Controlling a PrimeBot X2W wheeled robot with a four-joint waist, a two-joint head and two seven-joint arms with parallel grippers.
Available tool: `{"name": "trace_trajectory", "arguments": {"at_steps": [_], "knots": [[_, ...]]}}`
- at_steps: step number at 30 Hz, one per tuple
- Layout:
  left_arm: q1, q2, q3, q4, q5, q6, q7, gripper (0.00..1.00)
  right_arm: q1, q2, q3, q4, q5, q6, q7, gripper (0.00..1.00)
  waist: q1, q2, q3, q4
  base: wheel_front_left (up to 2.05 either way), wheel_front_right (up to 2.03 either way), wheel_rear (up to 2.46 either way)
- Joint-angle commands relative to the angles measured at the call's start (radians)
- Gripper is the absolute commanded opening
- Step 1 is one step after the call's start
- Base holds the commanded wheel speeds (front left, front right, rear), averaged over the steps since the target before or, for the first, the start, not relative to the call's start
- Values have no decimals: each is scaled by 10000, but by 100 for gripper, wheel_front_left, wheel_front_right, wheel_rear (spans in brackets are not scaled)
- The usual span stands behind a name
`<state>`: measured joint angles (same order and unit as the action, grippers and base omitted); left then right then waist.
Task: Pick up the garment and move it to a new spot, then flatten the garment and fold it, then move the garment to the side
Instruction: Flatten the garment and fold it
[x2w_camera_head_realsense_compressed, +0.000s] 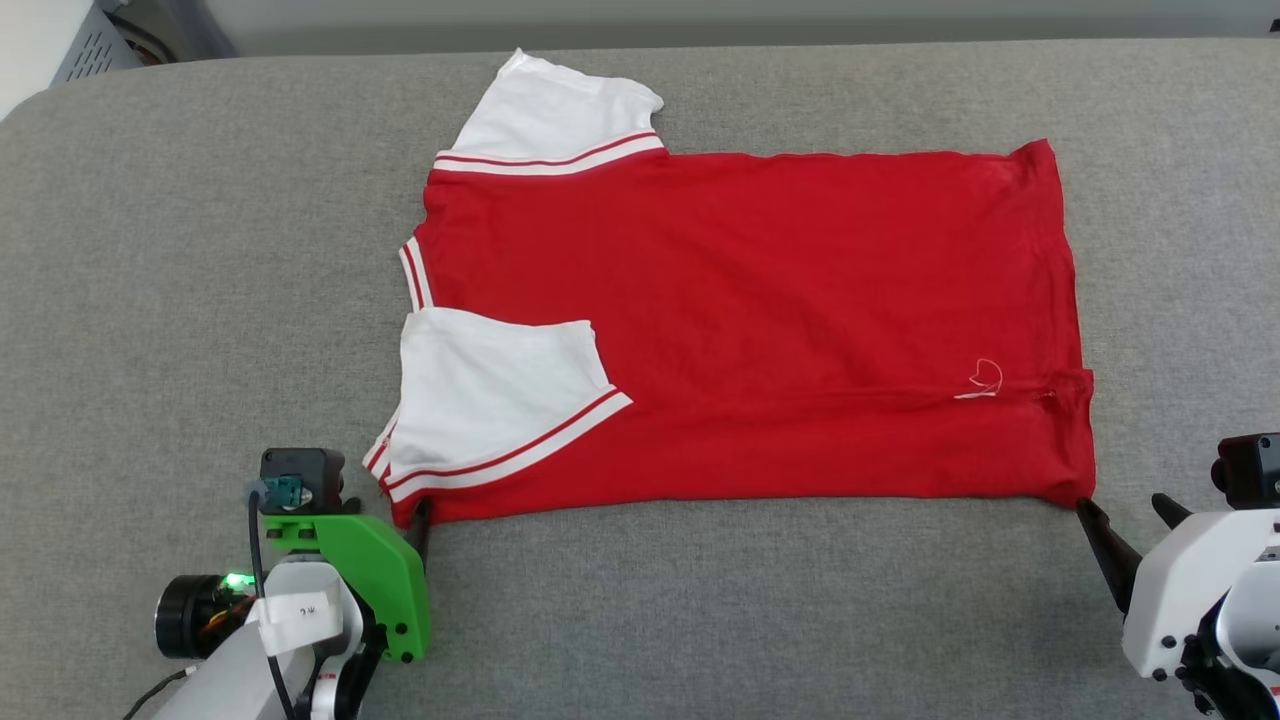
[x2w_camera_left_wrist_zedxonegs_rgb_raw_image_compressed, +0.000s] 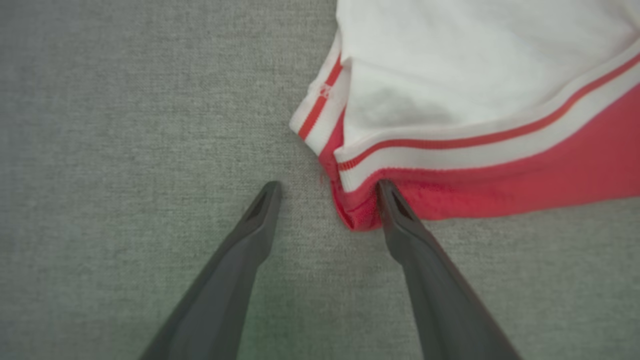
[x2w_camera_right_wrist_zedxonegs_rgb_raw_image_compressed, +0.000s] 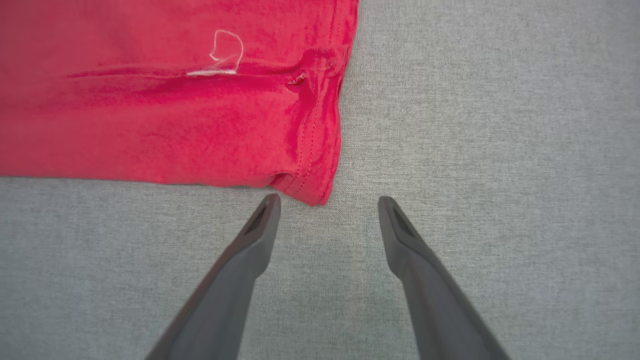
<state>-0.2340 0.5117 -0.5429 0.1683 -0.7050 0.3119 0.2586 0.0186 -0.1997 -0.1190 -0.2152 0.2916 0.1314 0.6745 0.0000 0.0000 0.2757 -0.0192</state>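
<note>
Jaws apart at the garment's (x2w_camera_head_realsense_compressed: 760, 320) corners.
Right gripper (x2w_camera_right_wrist_zedxonegs_rgb_raw_image_compressed: 328, 198), lower right, sat short of the hem and could close empty; left gripper (x2w_camera_left_wrist_zedxonegs_rgb_raw_image_compressed: 327, 184) straddled its corner.

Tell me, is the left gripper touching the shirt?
Touching. The left wrist view shows one finger of the open left gripper with its tip pressed against the shirt's red hem; the other finger stands clear.

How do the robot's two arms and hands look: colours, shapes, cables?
The left hand and the right hand each have two long, dark grey fingers tapering to tips. The left wrist carries a bright green cover, a black camera block, a black cable and a white label. The right wrist has a white shell.
</note>
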Motion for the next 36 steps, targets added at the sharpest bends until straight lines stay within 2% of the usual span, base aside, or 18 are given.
{"name": "trace_trajectory", "arguments": {"at_steps": [1,2,3,4,5,8,14,24,32,33,34,35,36], "knots": [[-59,9,-118,289,-28,-67,219,100,-149,0,-29,-38,-60,-7,-12,100,0,0,82,-62,0,0,0],[-50,5,-167,367,-75,-124,323,100,-152,-17,-44,-29,-65,-7,-11,100,0,0,84,-60,0,0,0],[-33,3,-245,457,-132,-207,475,43,-156,-45,-59,-14,-79,-7,-11,100,0,0,75,-53,0,0,0],[-19,-3,-319,512,-180,-288,602,17,-164,-65,-68,0,-85,-7,-10,100,0,0,58,-43,0,0,0],[5,-23,-401,558,-262,-411,742,0,-182,-90,-77,16,-87,-7,-11,100,0,0,20,-21,0,0,0],[27,-106,-443,573,-441,-637,782,0,-219,-180,-112,52,-124,-7,-15,100,0,0,-112,100,0,0,0],[50,-68,-321,-44,-426,-624,438,0,-419,-244,-231,299,-315,-7,109,100,0,0,-328,471,0,0,0],[281,465,-157,-2174,-139,-67,507,0,-1001,-1,-480,1552,-909,-7,459,100,0,0,-236,1004,0,0,0],[274,601,-221,-2724,1,111,658,0,-1221,230,-260,2410,-983,-7,812,100,0,0,71,1116,0,0,0],[268,605,-234,-2717,13,115,665,0,-1205,232,-203,2486,-967,-7,915,97,0,0,94,1118,0,0,0],[255,616,-254,-2694,33,118,681,0,-1200,250,-182,2562,-940,-7,999,52,0,0,117,1116,0,0,0],[245,619,-270,-2671,44,114,689,0,-1207,260,-176,2609,-929,-7,1019,39,0,0,128,1115,0,0,0],[235,610,-288,-2639,35,101,702,0,-1221,263,-186,2672,-928,-7,1014,0,0,0,132,1115,0,0,0]]}}
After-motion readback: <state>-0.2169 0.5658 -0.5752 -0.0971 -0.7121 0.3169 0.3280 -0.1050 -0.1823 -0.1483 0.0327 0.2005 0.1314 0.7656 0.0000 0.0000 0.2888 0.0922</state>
